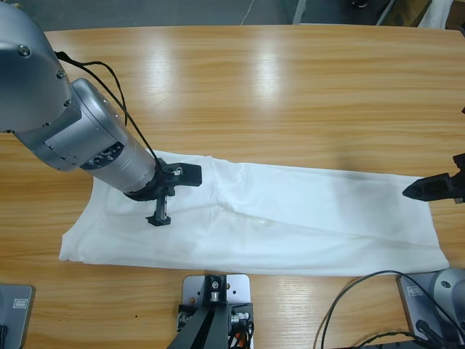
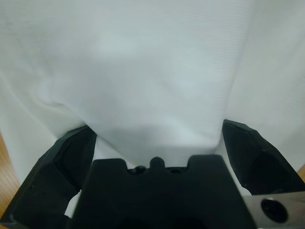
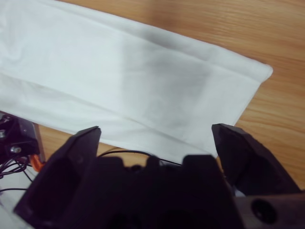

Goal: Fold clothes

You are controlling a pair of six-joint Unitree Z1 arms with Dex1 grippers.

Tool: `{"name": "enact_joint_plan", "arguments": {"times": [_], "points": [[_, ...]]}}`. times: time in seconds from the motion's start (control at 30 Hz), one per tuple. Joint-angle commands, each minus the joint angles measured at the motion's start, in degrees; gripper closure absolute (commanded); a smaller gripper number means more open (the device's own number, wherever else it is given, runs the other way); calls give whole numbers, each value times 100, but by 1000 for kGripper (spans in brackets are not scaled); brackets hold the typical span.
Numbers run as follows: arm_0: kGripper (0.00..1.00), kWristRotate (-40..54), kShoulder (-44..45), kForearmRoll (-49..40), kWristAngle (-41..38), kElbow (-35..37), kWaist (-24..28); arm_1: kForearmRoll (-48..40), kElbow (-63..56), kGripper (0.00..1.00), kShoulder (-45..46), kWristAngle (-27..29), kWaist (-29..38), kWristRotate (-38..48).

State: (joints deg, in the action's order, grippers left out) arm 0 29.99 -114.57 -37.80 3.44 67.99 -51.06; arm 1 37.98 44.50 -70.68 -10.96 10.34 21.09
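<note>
Item: white T-shirt (image 1: 290, 218), lying along the table (image 1: 290, 87), already folded into a long strip; crosswise folds remain, I judge. My left gripper (image 1: 166, 196) hovers over its left end, jaws apart. My right gripper (image 1: 429, 187) waits at the right end, likewise parted, holding nothing.

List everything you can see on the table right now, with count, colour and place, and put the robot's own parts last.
T-shirt: one, white, folded into a long band lying flat across the near half of the table, no logo or label showing.
Table: one, light wood, long, bare along the far side.
Cables: black, at the near edge on the right.
Left end effector: one, black, jaws open, over the shirt's left part.
Left arm: one, silver-grey, coming in from the upper left.
Right end effector: one, black, jaws open, at the shirt's right end, near the right edge.
</note>
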Motion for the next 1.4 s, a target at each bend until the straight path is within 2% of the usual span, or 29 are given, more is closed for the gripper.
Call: {"name": "enact_joint_plan", "arguments": {"times": [0.03, 0.17, 0.37, 0.47, 0.63, 1.03, 1.23, 1.4], "points": [[0, 8, -724, -17, 324, -465, 117, -12, -163, 55, -168, 41, 58, 18], [0, -8, -680, -17, 354, -513, 156, 66, -63, 50, -589, 270, 346, 68], [0, -64, -654, -17, 385, -513, 395, 57, -1, 47, -1068, 895, 803, 879], [8, -71, -598, -24, 384, -529, 395, -57, 18, 38, -1761, 1252, 1239, 1491], [9, -81, -522, -61, 384, -536, 395, -665, -10, 46, -2817, 1326, 1629, 2118], [9, -88, -508, -68, 377, -522, 395, -1567, -214, 54, -3705, 1140, 1638, 2037], [9, -175, -482, -96, 380, -523, 416, -1854, -17, 55, -3962, 1193, 1533, 1714], [55, -633, -552, -103, 505, -476, 921, -1847, 46, 53, -4108, 1307, 1202, 1427]]}}
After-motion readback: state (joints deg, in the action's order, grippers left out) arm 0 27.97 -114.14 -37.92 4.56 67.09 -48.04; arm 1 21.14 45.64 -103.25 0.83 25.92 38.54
